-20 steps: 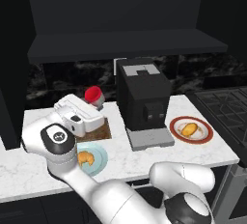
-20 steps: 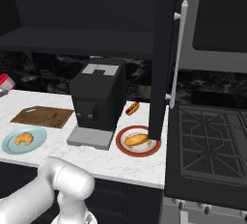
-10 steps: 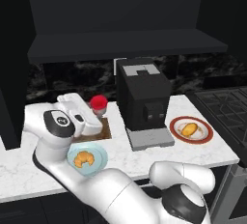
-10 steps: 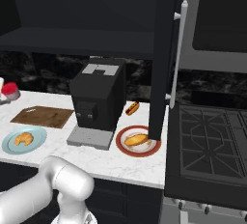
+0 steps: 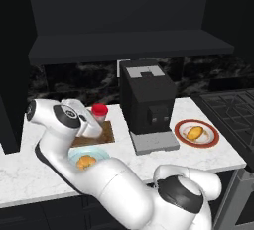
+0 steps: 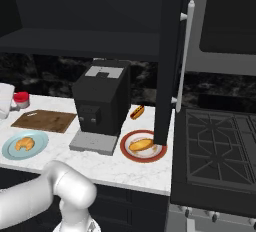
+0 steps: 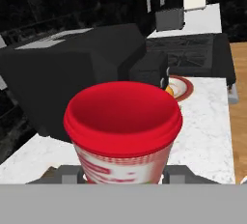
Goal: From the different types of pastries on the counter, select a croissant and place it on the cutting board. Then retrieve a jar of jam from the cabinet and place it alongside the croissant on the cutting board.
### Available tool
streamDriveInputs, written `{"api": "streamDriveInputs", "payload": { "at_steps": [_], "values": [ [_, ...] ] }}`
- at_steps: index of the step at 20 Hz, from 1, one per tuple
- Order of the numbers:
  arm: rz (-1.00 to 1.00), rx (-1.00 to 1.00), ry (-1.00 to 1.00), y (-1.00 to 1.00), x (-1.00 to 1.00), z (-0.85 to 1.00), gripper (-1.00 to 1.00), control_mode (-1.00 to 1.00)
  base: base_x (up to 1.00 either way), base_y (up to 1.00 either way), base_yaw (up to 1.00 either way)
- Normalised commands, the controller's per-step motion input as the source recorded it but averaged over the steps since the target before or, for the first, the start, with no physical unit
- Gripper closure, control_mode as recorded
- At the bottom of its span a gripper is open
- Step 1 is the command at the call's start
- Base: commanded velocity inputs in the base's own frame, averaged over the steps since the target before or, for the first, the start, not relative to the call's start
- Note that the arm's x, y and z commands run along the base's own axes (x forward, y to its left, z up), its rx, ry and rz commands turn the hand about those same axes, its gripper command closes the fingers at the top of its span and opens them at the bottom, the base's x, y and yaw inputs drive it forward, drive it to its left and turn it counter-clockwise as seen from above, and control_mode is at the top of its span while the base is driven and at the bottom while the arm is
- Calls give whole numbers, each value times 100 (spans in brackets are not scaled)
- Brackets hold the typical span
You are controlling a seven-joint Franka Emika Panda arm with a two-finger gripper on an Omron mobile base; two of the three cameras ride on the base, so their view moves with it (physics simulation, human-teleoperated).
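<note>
Gripper (image 5: 97, 121) is clamped on the small red-lidded jar of jam with pale whitish body (image 5: 99, 113), fingers closed against its sides. Hand view has the jar (image 7: 123, 131) upright between the tips, lid up. From the left base view the jar sits low over the flat brown wooden cutting board (image 5: 101, 136), at its back edge; can't tell if it touches the board. Right base view puts the jar (image 6: 21, 99) at the far left, just behind the board (image 6: 45, 120).

Small golden-brown crescent croissant (image 5: 86, 162) lies on the round light-blue plate (image 5: 100, 153), in front of the board, not on it. Same in the right base view: croissant (image 6: 24, 144) on plate (image 6: 37, 141).

Black boxy coffee machine (image 5: 148, 101) stands right of the board on the white marble-look counter (image 5: 208, 157). Oblong yellow-orange pastry (image 5: 194, 132) rests on a red-rimmed plate (image 5: 211, 138) right of the machine. Hot-dog-like bun (image 6: 137, 111) lies on the counter behind that plate. Dark wall cabinet shelf (image 5: 129, 45) runs above.
</note>
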Motion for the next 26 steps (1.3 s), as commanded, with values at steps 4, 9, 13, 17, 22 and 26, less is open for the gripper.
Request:
{"api": "streamDriveInputs", "payload": {
  "at_steps": [4, 9, 13, 17, 22, 26],
  "values": [
    [0, 11, 15, 3, 43, -20, 100, -100, 0, 0, 0],
    [-2, 2, 1, 16, 14, -20, 100, -100, 0, 0, 0],
    [-9, 3, 0, 14, 9, -34, 100, -100, 0, 0, 0],
    [-10, 8, 0, 0, 0, -19, 100, -100, 0, 0, 0],
    [-2, 3, 0, 18, 9, -3, 100, -100, 0, 0, 0],
    [0, 0, 1, 22, 27, -4, 100, -100, 0, 0, 0]
  ]
}}
